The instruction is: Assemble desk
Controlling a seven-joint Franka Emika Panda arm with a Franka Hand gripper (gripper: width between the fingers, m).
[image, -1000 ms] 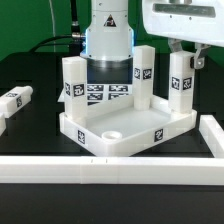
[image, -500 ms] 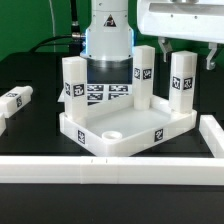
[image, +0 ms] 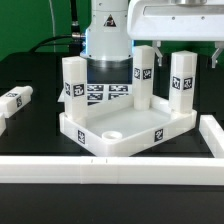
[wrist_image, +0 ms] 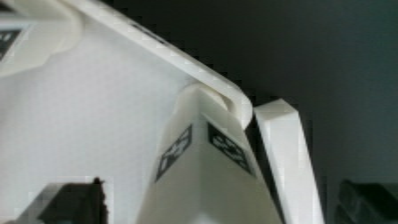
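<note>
Exterior view: a black table is seen, edged by long white border bars at the front and at that view's right. The desk top, a white rimmed tray, is set in the middle of the table, just in front of the marker board. Three tagged white legs are stood upright in its corner sockets: the left leg, the rear leg and the right leg. The front socket is seen unfilled. A fourth leg is laid on the table, well apart at that view's left. The gripper is hung over the right leg with its jaws spread wide on either side of the leg's top, and nothing is gripped. In the blurred wrist view, that leg's tagged faces are shown close up between two dark fingertips.
</note>
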